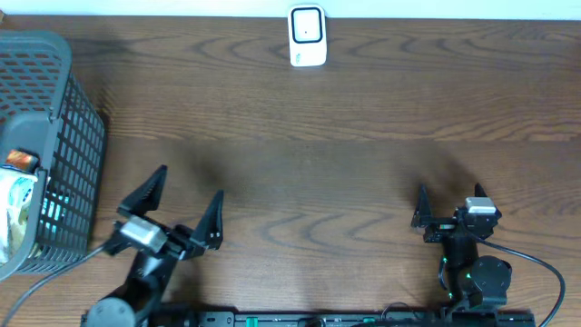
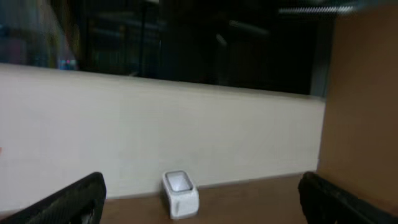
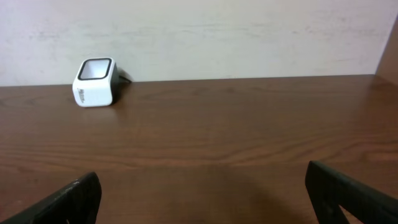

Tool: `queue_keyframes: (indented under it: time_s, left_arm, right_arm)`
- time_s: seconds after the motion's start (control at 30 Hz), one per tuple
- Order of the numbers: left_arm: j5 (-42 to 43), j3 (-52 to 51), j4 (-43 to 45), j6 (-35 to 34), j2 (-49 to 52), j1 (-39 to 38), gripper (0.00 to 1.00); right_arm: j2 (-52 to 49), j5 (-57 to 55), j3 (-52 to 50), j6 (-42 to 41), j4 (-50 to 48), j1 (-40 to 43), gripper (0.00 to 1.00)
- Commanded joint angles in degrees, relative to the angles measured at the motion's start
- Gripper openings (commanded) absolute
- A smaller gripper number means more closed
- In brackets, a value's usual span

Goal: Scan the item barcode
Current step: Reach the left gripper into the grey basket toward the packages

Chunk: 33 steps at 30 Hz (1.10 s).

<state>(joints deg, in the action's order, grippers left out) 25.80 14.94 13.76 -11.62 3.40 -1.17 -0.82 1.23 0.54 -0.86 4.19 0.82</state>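
A grey mesh basket (image 1: 80, 136) stands at the left edge of the worktop (image 1: 363, 118), with packaged items (image 1: 18, 207) lying inside it; which of them is the one to scan cannot be told. Just to the right of the basket, the left arm reaches in from the near edge, angled slightly rightward. Its left claw (image 1: 188, 200) is spread wide and holds nothing, with both black fingers above bare wood. Further right, at the middle of the far edge, the white barcode scanner (image 1: 308, 36) sits upright against the pale wall (image 3: 249, 31), well apart from both arms. A broad stretch of open wood lies between it and the claws. Near the right end of the near edge, the right arm is folded compactly, pointing towards the far edge. Its right claw (image 1: 451, 207) likewise gapes fully and grips nothing, with free worktop ahead and to either side.
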Motion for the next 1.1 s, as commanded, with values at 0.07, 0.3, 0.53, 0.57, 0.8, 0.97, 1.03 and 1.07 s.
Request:
queue_keyframes:
  time_s: [0.07, 0.3, 0.53, 0.57, 0.8, 0.97, 1.03, 1.07]
  left_arm:
    - [-2.3, 21.9, -13.0, 6.8, 14.2, 0.2, 0.98]
    - [-13.5, 60.3, -49.0, 25.2, 43.0, 0.2, 0.98]
    - [-34.2, 79.2, -60.7, 26.2, 56.9, 0.3, 0.98]
    - [-39.2, 80.0, -60.8, 24.3, 57.5, 0.5, 0.98]
    - [-46.4, 88.8, -66.9, 18.8, 63.9, 13.5, 0.98]
    - [-45.8, 92.1, -72.8, 9.6, 69.3, 28.9, 0.97]
    - [-44.1, 91.7, -73.7, 5.0, 71.0, 32.8, 0.98]
    - [-39.7, 91.1, -73.9, 4.6, 72.1, 34.4, 0.98]
  right_arm:
    - [0.4, -0.7, -0.2, -0.6, 0.1, -0.1, 0.99]
    - [0.4, -0.7, -0.2, -0.6, 0.1, -0.1, 0.99]
    - [0.4, -0.7, -0.2, -0.6, 0.1, -0.1, 0.99]
    - [0.4, -0.7, -0.2, -0.6, 0.1, -0.1, 0.99]
    - [0.4, -0.7, -0.2, -0.6, 0.1, -0.1, 0.99]
    - [0.4, -0.7, -0.2, -0.6, 0.1, -0.1, 0.99]
    - [0.4, -0.7, -0.2, -0.6, 0.1, -0.1, 0.99]
    - [0.4, -0.7, -0.2, -0.6, 0.1, -0.1, 0.99]
